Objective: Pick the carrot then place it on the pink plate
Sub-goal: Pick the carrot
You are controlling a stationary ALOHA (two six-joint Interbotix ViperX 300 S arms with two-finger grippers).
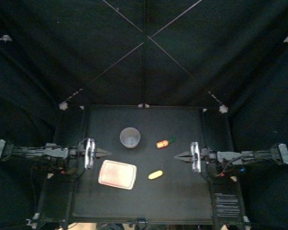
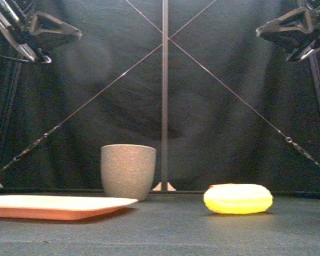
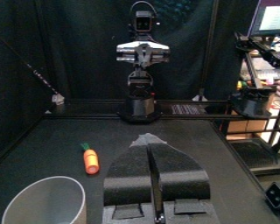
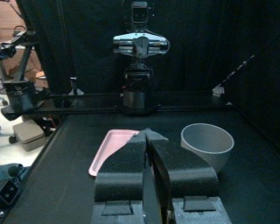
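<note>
The carrot [image 1: 162, 143], small and orange with a green top, lies on the table right of the tall grey speckled cup [image 1: 130, 137]. The left wrist view shows the carrot [image 3: 91, 158] past the cup [image 3: 43, 203]. The flat pink plate [image 1: 116, 173] lies front left of centre and is bare. My left gripper [image 1: 85, 154] rests at the left side, jaws shut and holding nothing [image 3: 147, 140]. My right gripper [image 1: 194, 154] rests at the right side, also shut and holding nothing [image 4: 150, 134]. Both are well clear of the carrot. The front view hides the carrot.
A rounded yellow toy [image 1: 157, 173] lies just right of the plate, large in the front view [image 2: 239, 198]. The cup [image 2: 128, 170] stands behind the plate [image 2: 56, 206]. The right wrist view shows the plate [image 4: 115, 147] and the cup [image 4: 208, 144].
</note>
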